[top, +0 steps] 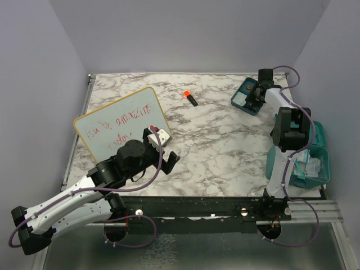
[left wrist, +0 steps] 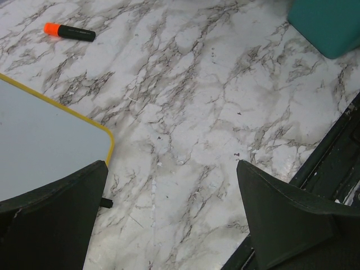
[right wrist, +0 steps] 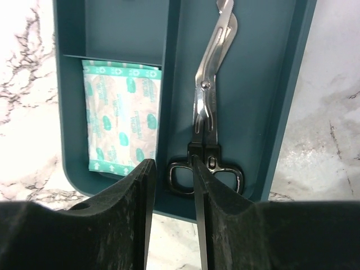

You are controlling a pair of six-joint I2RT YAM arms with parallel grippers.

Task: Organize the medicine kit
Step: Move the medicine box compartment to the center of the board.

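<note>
The teal case (top: 324, 147) stands open at the right edge with white packets inside. Its shallow teal tray (top: 241, 100) lies at the back right. In the right wrist view the tray (right wrist: 292, 84) holds a pack of plasters (right wrist: 121, 121) in a left compartment and black-handled scissors (right wrist: 207, 107) in the long one. My right gripper (top: 255, 97) (right wrist: 173, 164) hovers over the scissors' handle, jaws a little apart and holding nothing. My left gripper (top: 163, 147) (left wrist: 171, 166) is wide open and empty above bare marble near the whiteboard's corner.
A yellow-framed whiteboard (top: 121, 125) (left wrist: 45, 140) with red writing lies at the left. A black marker with an orange cap (top: 190, 97) (left wrist: 70, 32) lies at the back centre. A teal corner (left wrist: 329, 22) shows in the left wrist view. A black rail (top: 225, 205) runs along the near edge.
</note>
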